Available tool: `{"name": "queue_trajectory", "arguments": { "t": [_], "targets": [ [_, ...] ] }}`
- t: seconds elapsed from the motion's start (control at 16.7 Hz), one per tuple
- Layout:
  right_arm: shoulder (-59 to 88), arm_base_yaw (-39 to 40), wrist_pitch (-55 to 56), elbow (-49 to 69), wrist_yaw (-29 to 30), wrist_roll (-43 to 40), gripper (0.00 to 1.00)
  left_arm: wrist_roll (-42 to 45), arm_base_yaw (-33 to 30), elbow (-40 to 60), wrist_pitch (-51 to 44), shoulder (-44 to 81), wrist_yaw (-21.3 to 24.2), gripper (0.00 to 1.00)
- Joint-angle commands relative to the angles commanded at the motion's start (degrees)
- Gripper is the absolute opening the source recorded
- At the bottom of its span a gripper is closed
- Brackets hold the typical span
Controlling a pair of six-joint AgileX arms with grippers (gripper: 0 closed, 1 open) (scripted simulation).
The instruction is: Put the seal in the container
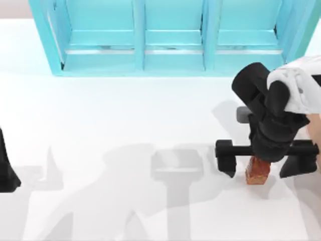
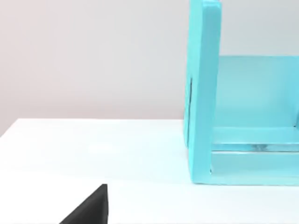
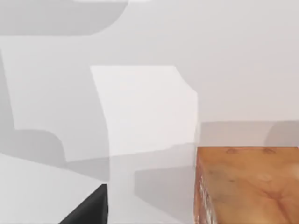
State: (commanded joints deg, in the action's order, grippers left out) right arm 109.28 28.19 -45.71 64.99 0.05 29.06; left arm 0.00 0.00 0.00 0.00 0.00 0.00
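My left tool [image 1: 6, 173] is parked at the left edge of the tabletop [image 1: 125, 125], well apart from everything else; I cannot tell how its fingers stand. In the left wrist view, one end wall of the teal shelf unit [image 2: 203, 93] stands on the white surface.

This shelf unit [image 1: 170, 40] runs along the far side of the tabletop, with three bays next to each other. The wide middle of the tabletop carries grey shadows.

On the right side, my right tool [image 1: 266, 161] hangs over the seal [image 1: 258, 171]. Its two black fingers [image 1: 226, 159] are spread wide, one on each side of the seal and both apart from it, so it holds nothing. The seal rests on the tabletop, partly covered from above by the wrist of my arm. In the right wrist view the seal [image 3: 247, 186] shows as a glossy amber-brown block, very close. At the right edge of the top view, just beside the right finger, there is a thin tan strip [image 1: 316, 133]; I cannot tell what it is.
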Motion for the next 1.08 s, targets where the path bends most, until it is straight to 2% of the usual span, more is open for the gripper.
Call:
{"name": "queue_trajectory", "arguments": {
  "t": [0.12, 0.9, 1.08],
  "targets": [
    [0.0, 0.0, 0.0, 0.0, 0.0, 0.0, 1.0, 0.0, 0.0, 0.0, 0.0, 0.0, 0.0, 1.0],
    [0.0, 0.0, 0.0, 0.0, 0.0, 0.0, 0.02, 0.0, 0.0, 0.0, 0.0, 0.0, 0.0, 1.0],
    [0.0, 0.0, 0.0, 0.0, 0.0, 0.0, 0.0, 0.0, 0.0, 0.0, 0.0, 0.0, 0.0, 1.0]
  ]
}}
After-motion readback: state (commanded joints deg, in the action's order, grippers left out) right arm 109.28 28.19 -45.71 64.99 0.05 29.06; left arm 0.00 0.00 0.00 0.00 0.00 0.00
